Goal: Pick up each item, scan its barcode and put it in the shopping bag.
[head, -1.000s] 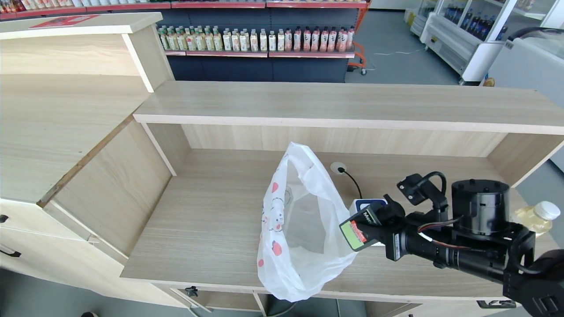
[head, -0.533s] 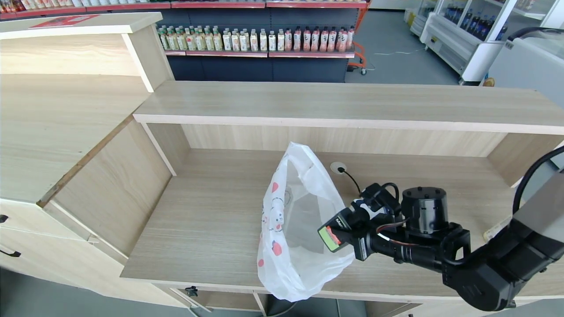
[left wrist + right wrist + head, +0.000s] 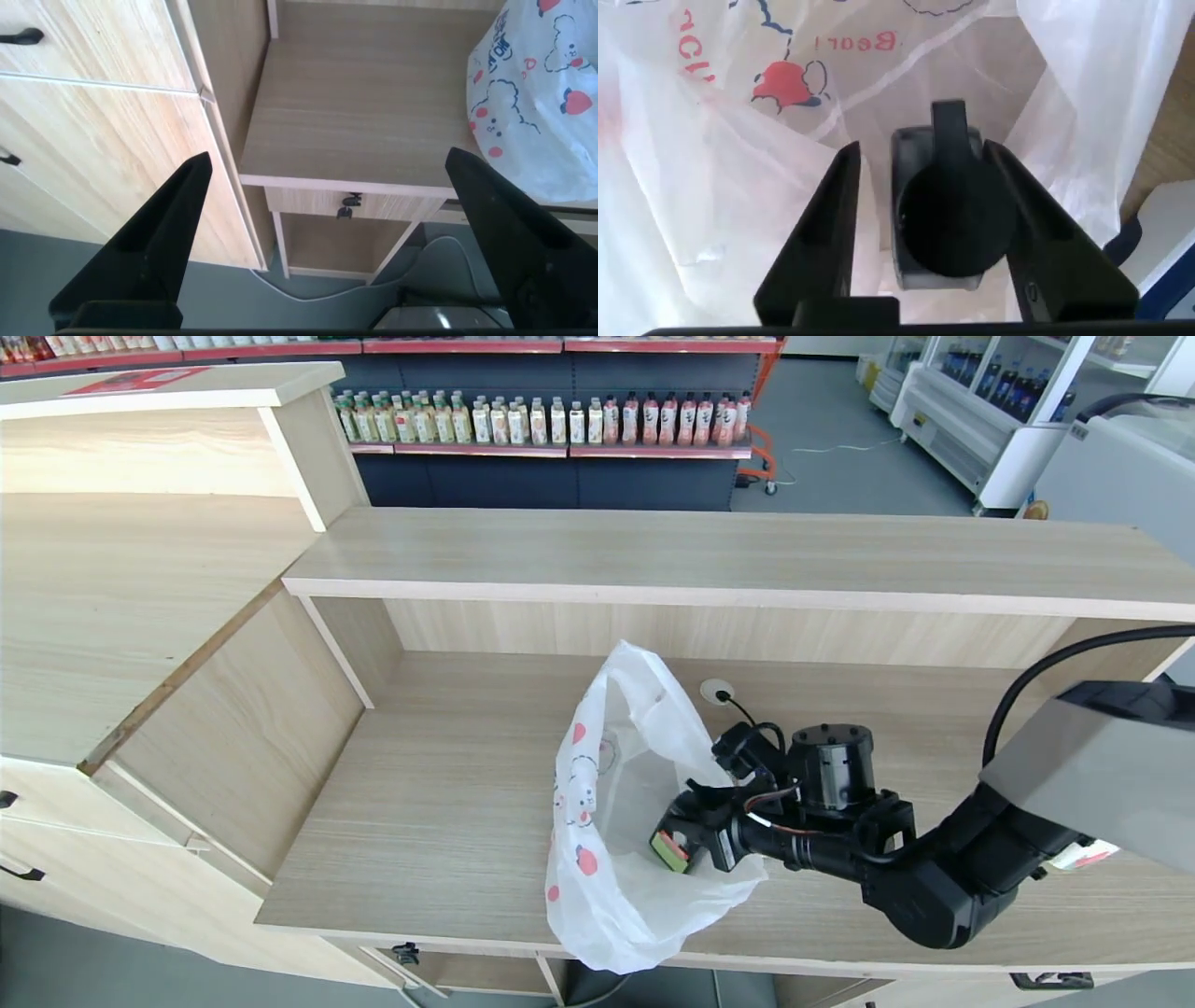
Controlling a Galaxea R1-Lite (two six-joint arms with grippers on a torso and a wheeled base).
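Head view
- Shopping bag: stands at the front edge of the worktop, about mid-length, mouth open upward; its bottom sags over that edge.
- Right gripper: inside the bag mouth, entering from the right-hand side.
- Item: small and dark with a green and red end, at the gripper's tip within the bag.
- Hidden: the arm covers the worktop right of the bag. A white-and-red object peeks from under the arm, too cut off to identify.
- Cable: runs from the back of the worktop and disappears behind the wrist.
- Open room: bare worktop left of the bag; a raised ledge overhangs the back edge.

Left wrist view
- Left gripper: spread wide, holding nothing, off the worktop's front left corner.
- Shopping bag: cut off at the frame edge.

Right wrist view
- Right gripper: surrounded by the bag's film.
- Item: dark and rounded, its shape hard to read.
- Grip: the jaws are opening, releasing the item.
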